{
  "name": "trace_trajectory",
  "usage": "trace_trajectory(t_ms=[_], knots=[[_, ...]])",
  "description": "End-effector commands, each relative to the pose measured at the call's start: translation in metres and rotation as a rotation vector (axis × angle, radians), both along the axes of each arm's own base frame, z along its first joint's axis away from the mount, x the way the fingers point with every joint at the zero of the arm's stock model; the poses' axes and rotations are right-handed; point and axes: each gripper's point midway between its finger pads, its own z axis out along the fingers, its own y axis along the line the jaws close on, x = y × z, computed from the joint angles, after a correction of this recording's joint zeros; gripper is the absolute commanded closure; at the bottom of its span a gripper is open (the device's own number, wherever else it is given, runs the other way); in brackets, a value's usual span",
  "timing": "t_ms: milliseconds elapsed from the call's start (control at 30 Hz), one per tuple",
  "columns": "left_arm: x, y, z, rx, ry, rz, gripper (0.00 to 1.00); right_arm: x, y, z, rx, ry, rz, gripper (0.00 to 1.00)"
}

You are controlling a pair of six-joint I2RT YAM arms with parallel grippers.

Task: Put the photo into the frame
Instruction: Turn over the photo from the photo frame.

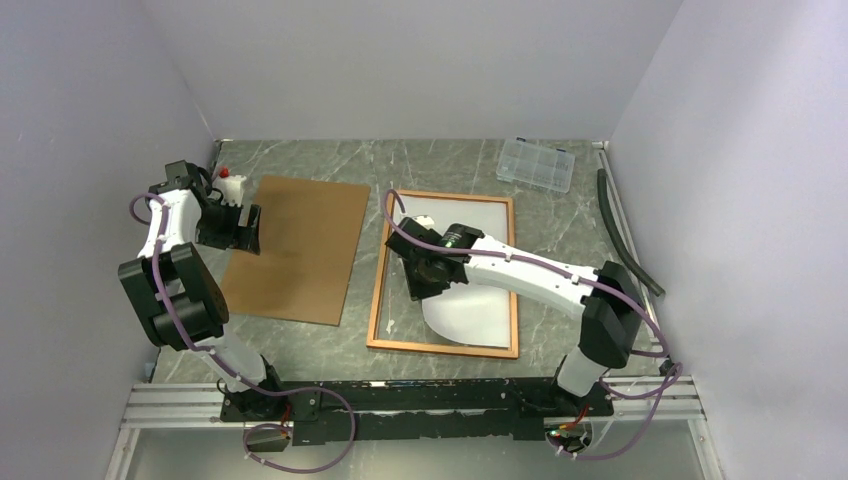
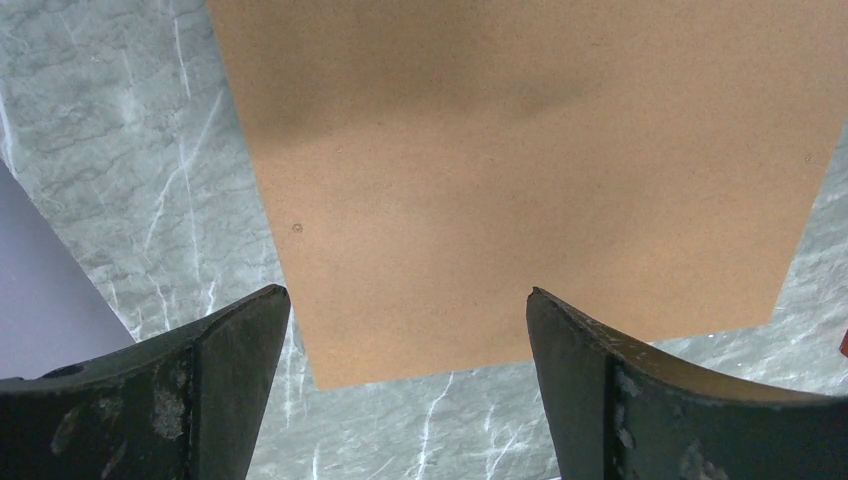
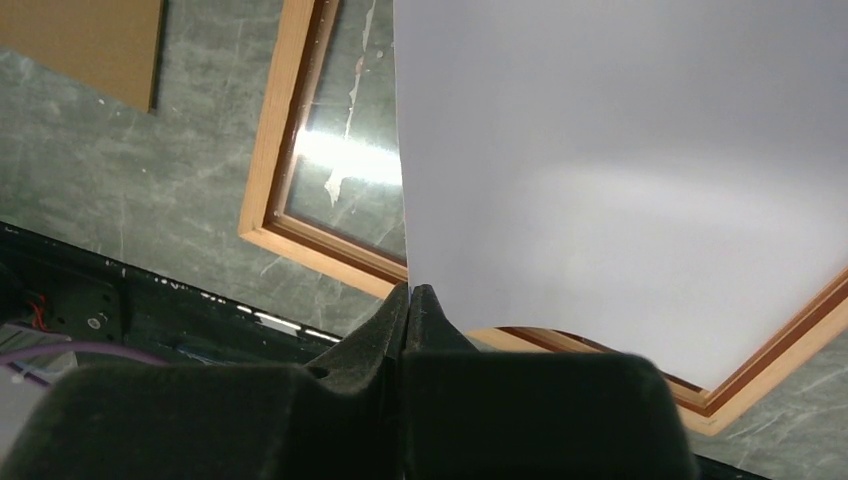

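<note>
So, quick count for you: one photo (image 1: 478,318), one frame (image 1: 376,300), one brown backing board (image 1: 300,250), one clear compartment box (image 1: 536,164), and your two arms.

From the top view, the frame lies flat on the marbled surface (image 1: 450,165) just right of centre. The photo sits inside its border with the plain white back facing up. It covers most of the opening, but a strip of glass along the frame's left side is uncovered. The sheet's lower left edge looks curled rather than flat.

Your right end effector (image 3: 412,290) is clamped on that lower left corner of the photo. In the right wrist view the fingers are pressed together with the paper's corner running down between them, right over the frame's near rail.

Your left end effector (image 2: 408,295) is spread wide with nothing between its fingers, and it hangs over the edge of the backing board. The board lies flat, left of centre, apart from the frame.

The compartment box sits in the upper right of the top view, just beyond the frame's upper right corner. It's too small there to tell what its compartments hold.
</note>
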Motion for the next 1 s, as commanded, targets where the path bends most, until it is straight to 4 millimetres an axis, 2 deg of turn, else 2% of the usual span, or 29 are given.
trace_trajectory(t_ms=[0, 133, 233, 367, 600, 667, 700, 833, 967], knots=[[0.003, -0.004, 0.015, 0.003, -0.045, -0.028, 0.06, 0.010, 0.005, -0.002, 0.013, -0.043, -0.014, 1.00], [0.003, -0.004, 0.015, 0.003, -0.041, -0.029, 0.06, 0.009, 0.011, -0.007, 0.020, -0.024, 0.003, 0.97], [0.003, -0.004, 0.016, 0.002, -0.042, -0.030, 0.06, 0.008, 0.012, -0.011, 0.017, -0.017, 0.015, 0.88], [0.003, -0.004, 0.015, 0.004, -0.036, -0.031, 0.06, 0.008, 0.013, -0.007, 0.019, -0.018, 0.033, 0.65], [0.001, 0.001, 0.013, 0.025, -0.019, -0.040, 0.06, 0.011, 0.023, 0.018, 0.075, -0.056, 0.069, 0.22], [0.000, 0.002, 0.013, 0.033, -0.015, -0.043, 0.06, 0.010, 0.024, 0.023, 0.090, -0.058, 0.077, 0.04], [0.000, 0.003, 0.014, 0.038, -0.015, -0.047, 0.06, 0.010, 0.025, 0.025, 0.098, -0.059, 0.083, 0.01], [-0.001, 0.005, 0.018, 0.043, -0.011, -0.049, 0.06, 0.010, 0.030, 0.040, 0.132, -0.078, 0.106, 0.00], [-0.001, 0.008, 0.022, 0.050, -0.010, -0.043, 0.06, 0.021, 0.040, 0.063, 0.183, -0.134, 0.081, 0.00]])
